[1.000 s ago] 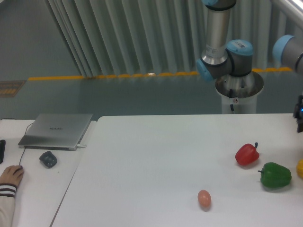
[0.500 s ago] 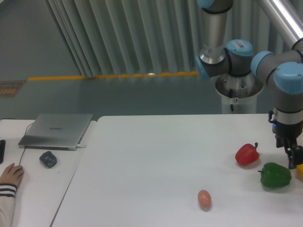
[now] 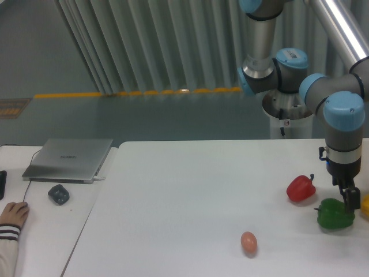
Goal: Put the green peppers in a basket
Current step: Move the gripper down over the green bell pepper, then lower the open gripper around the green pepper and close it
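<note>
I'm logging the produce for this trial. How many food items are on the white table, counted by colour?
Red pepper: 1
Green pepper: 1
Yellow pepper, partly cut off at the frame edge: 1
Pinkish-tan egg: 1
Total: 4

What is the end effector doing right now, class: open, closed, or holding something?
End effector: low over the green pepper, at its top right edge; it is open, and no grip shows.
</note>
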Robot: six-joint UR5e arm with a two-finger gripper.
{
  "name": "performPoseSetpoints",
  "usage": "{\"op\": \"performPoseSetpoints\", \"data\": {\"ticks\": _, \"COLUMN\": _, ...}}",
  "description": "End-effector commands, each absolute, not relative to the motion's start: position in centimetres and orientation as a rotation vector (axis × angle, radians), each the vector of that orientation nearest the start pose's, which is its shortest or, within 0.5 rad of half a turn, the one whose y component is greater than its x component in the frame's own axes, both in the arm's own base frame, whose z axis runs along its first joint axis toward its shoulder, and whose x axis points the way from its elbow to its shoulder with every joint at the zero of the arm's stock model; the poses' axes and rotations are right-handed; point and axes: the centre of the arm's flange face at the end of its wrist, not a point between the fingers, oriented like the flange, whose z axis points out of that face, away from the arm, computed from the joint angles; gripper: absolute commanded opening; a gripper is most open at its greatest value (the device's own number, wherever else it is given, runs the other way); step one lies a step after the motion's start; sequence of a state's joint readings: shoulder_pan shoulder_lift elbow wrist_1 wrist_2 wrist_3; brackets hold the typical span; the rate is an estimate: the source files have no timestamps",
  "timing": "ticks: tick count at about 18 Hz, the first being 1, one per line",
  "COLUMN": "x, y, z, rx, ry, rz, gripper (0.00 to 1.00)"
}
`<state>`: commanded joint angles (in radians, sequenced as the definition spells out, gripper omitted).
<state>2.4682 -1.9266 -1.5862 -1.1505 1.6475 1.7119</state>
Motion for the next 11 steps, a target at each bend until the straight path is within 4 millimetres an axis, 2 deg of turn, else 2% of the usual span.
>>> {"op": "performPoseSetpoints", "data": {"ticks": 3, "x": -40.9, "y": 48.7, "z": 31.3, "rx": -2.942, "ry": 1.263, "rz": 0.111, "gripper": 1.00}}
{"op": "performPoseSetpoints", "data": {"ticks": 11, "x": -41.0, "y": 48.8, "z": 30.2, "rx": -2.952, "ry": 1.252, "rz": 0.088, "gripper": 1.00}}
